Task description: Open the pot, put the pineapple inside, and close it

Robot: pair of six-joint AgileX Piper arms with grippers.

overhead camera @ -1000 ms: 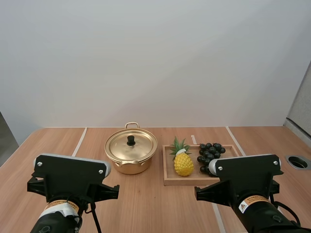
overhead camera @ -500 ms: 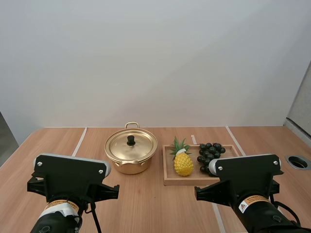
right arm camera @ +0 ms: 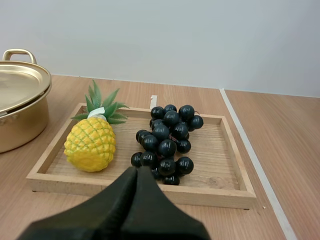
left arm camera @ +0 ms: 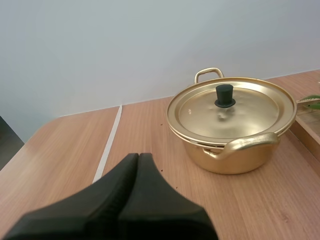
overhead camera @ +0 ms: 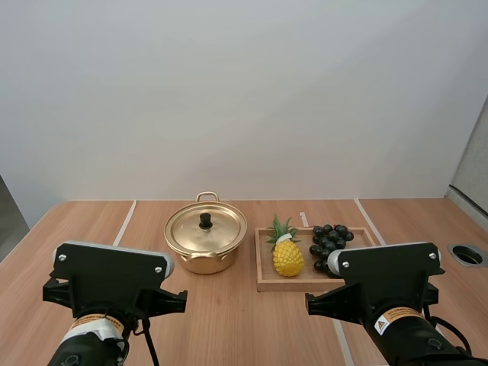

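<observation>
A gold pot (overhead camera: 206,244) stands mid-table with its lid (left arm camera: 230,107) on, topped by a black knob (left arm camera: 224,95). To its right a yellow pineapple (overhead camera: 287,254) with green leaves lies in a wooden tray (overhead camera: 293,284). My left gripper (left arm camera: 138,159) is shut on nothing, hanging well short of the pot (left arm camera: 230,130) and to its left. My right gripper (right arm camera: 137,172) is shut too, low over the tray's near rim (right arm camera: 140,190), to the right of the pineapple (right arm camera: 91,143). Both arms' housings sit at the near edge in the high view.
A bunch of dark grapes (overhead camera: 329,242) shares the tray with the pineapple, on its right side (right arm camera: 167,142). A round hole (overhead camera: 467,254) sits in the table at the far right. Bare wood lies in front of the pot and to its left.
</observation>
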